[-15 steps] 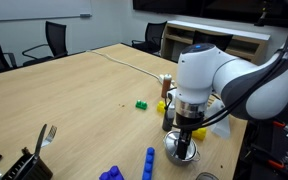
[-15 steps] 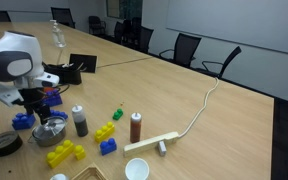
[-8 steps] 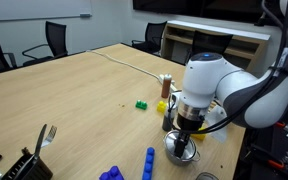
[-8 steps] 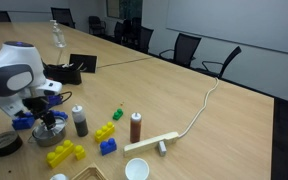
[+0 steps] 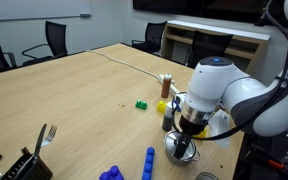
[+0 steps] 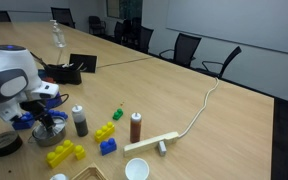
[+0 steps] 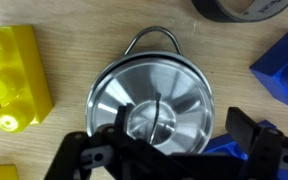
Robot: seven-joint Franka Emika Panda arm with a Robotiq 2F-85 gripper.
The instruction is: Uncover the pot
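The pot (image 7: pixel 109 110) is small, round and of shiny steel, with a wire handle (image 7: pixel 152 38). A flat steel lid (image 7: pixel 179 95) with a thin loop knob at its middle covers it. The pot also shows under the arm in both exterior views (image 5: pixel 181 152) (image 6: pixel 49 133). My gripper (image 7: pixel 174 142) is open and right above the lid, one finger on each side of the knob, holding nothing. It also shows in both exterior views (image 5: pixel 187 135) (image 6: pixel 46 120).
Yellow bricks (image 7: pixel 9 80) lie beside the pot, a blue brick (image 7: pixel 284 65) on the other side and a black tape roll (image 7: pixel 239 8) beyond. A grey shaker (image 6: pixel 80 121), a brown bottle (image 6: pixel 136 127), a white mug (image 6: pixel 136 170) and a power strip (image 6: pixel 152 142) stand nearby.
The arm has sunk and shifted a little over the pot. The gripper stays open above the lid. The lid and pot have not moved.
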